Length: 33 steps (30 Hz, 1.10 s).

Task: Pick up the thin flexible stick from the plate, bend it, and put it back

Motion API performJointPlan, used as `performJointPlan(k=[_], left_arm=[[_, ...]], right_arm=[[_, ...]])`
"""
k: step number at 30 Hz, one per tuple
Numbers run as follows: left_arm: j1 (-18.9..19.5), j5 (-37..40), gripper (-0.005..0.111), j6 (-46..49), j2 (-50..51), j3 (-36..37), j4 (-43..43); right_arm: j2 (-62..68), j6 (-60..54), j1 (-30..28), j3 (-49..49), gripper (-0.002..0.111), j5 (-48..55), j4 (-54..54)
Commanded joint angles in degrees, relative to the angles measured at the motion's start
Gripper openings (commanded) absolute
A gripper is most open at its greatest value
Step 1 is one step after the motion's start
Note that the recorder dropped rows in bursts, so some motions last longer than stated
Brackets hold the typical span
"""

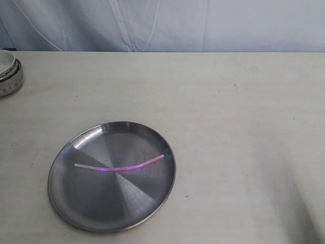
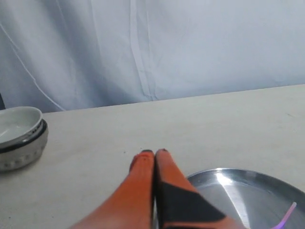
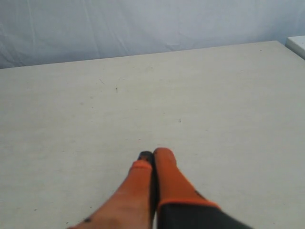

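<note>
The thin pink-purple stick lies gently curved across the middle of the round steel plate, which sits on the table at the front left. Neither gripper shows in the exterior view. In the left wrist view my left gripper is shut with nothing between its orange fingers, above the table just off the plate's rim; one whitish-pink end of the stick shows at the frame's edge. My right gripper is shut and empty over bare table, away from the plate.
A small white bowl stands at the far left of the table, also seen as the bowl in the left wrist view. A pale cloth backdrop hangs behind the table's far edge.
</note>
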Motion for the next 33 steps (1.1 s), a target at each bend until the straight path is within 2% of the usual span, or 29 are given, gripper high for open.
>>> performJointPlan(k=[1, 8, 20, 24, 33], left_arm=[[0.13, -3.21, 0.0, -0.46, -0.4, 4.19, -2.92], [0.13, -5.96, 0.0, -0.46, -0.4, 7.07, -4.91], [0.13, 0.41, 0.0, 2.13, -4.92, 7.07, -8.33], [0.13, 1.9, 0.0, 6.82, -8.04, 7.07, -10.01], [3.09, 2.12, 0.0, 9.06, -8.14, 7.07, -12.53]], right_arm=[[-0.3, -0.3, -0.14, 0.07, 0.0, -0.45, -0.02], [-0.3, -0.3, -0.14, 0.07, 0.0, -0.45, -0.02], [-0.3, -0.3, -0.14, 0.07, 0.0, -0.41, 0.25], [-0.3, -0.3, -0.14, 0.07, 0.0, -0.41, 0.25], [-0.3, -0.3, -0.14, 0.07, 0.0, -0.41, 0.25]])
